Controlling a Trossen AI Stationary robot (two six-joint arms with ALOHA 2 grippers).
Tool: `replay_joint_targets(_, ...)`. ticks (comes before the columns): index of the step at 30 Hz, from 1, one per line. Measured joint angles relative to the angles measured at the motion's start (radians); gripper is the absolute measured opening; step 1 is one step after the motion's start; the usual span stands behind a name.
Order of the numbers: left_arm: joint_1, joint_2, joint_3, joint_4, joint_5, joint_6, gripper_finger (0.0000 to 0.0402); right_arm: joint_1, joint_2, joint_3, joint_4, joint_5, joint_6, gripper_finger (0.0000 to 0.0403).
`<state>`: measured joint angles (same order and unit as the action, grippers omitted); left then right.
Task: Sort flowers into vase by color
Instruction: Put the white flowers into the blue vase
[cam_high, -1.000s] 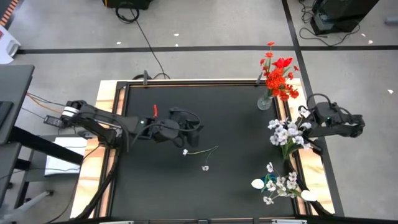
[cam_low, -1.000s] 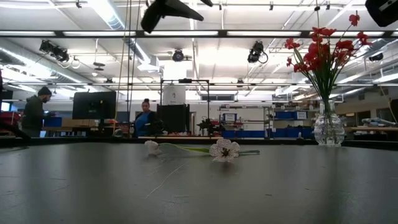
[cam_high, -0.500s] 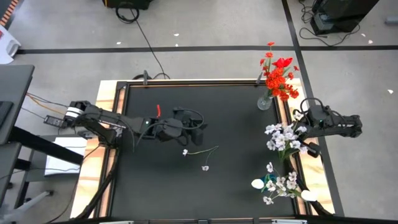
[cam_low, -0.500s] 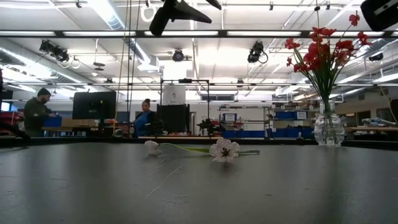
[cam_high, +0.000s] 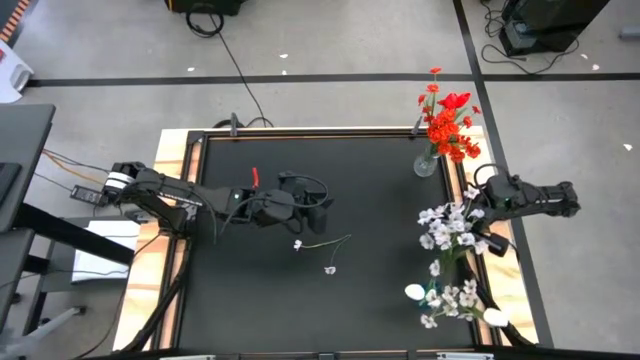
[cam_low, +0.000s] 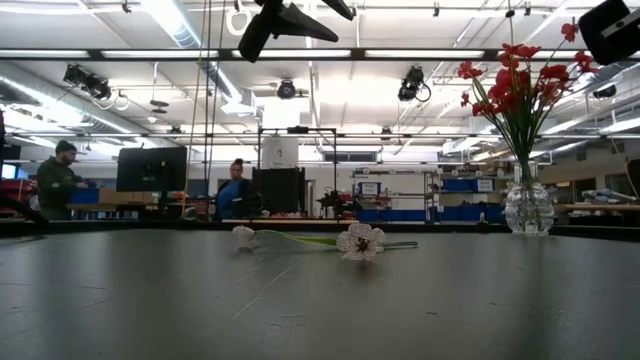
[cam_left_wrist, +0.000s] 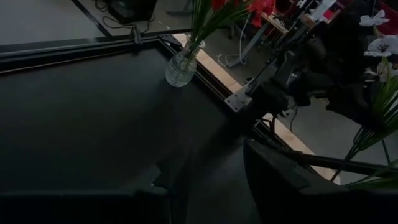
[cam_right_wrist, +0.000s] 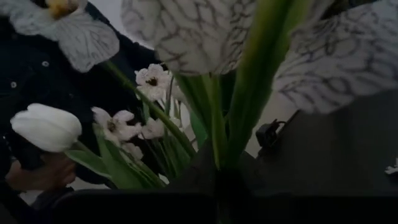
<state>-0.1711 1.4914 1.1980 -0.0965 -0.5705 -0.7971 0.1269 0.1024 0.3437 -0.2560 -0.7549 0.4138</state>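
Two loose white flowers (cam_high: 322, 246) mid-table below parted left claw (cam_high: 322, 211); right claw (cam_high: 478, 212) clutching white bunch (cam_high: 448, 225).

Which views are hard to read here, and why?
Right wrist view: white flowers fill the frame, soft and too close. Left wrist view: dim, lower part dark. Low view: bright ceiling lights, red flowers backlit. High view: evenly lit.

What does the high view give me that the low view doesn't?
Only the high view shows the right gripper carrying a white bunch at the table's right edge, above the white flowers already collected there. Only the low view shows people in the room behind. Both show the red flowers in their glass vase and the loose white stem mid-table.
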Motion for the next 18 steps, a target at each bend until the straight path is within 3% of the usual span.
replay_joint_targets(18, 0.002, 0.0, 0.0, -0.013, 0.0, 0.054, 0.015, 0.016, 0.002, -0.005, 0.0, 0.049, -0.18, 0.003)
